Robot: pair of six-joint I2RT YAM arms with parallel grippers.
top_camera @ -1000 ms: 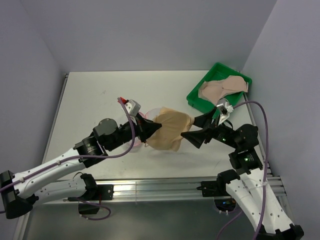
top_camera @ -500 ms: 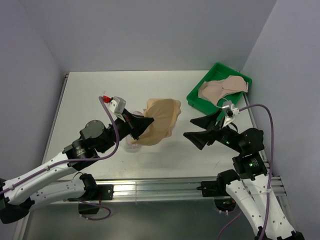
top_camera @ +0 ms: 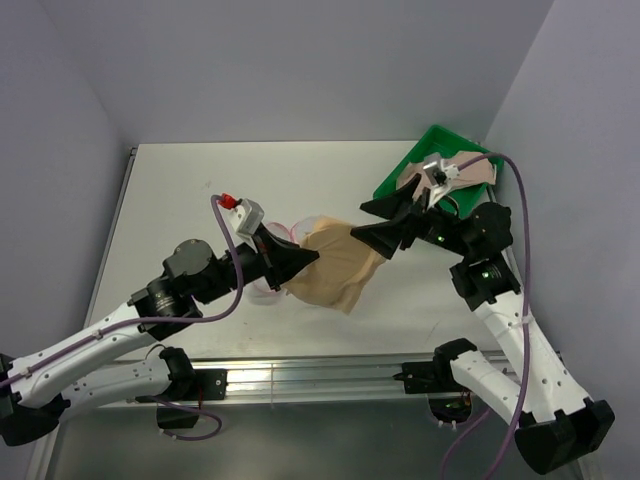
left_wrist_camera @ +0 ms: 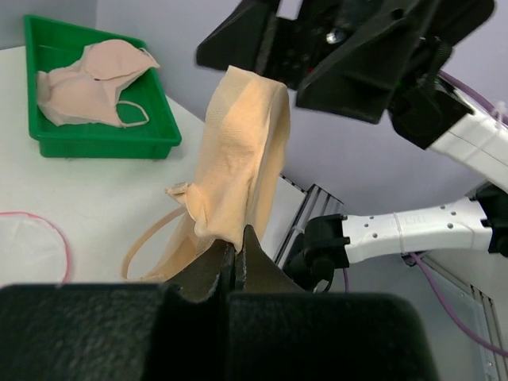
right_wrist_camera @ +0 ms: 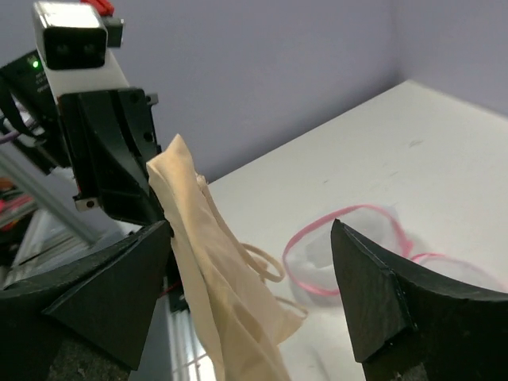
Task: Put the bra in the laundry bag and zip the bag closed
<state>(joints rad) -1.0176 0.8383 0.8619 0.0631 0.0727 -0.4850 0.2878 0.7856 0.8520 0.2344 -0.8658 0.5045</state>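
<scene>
Peach-beige bra (top_camera: 335,265), pinched in the closed left gripper (left_wrist_camera: 236,242) near the pink-rimmed mesh laundry bag (right_wrist_camera: 345,250); right gripper (top_camera: 358,220) spread wide, clamping nothing.

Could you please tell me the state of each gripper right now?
Left gripper: closed, holding the bra.
Right gripper: open, holding nothing.

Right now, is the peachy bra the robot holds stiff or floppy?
Probably floppy: the bra hangs in folds from the left tool. Likely light, since that small pinch holds it all. Its loose strap might snag.
</scene>
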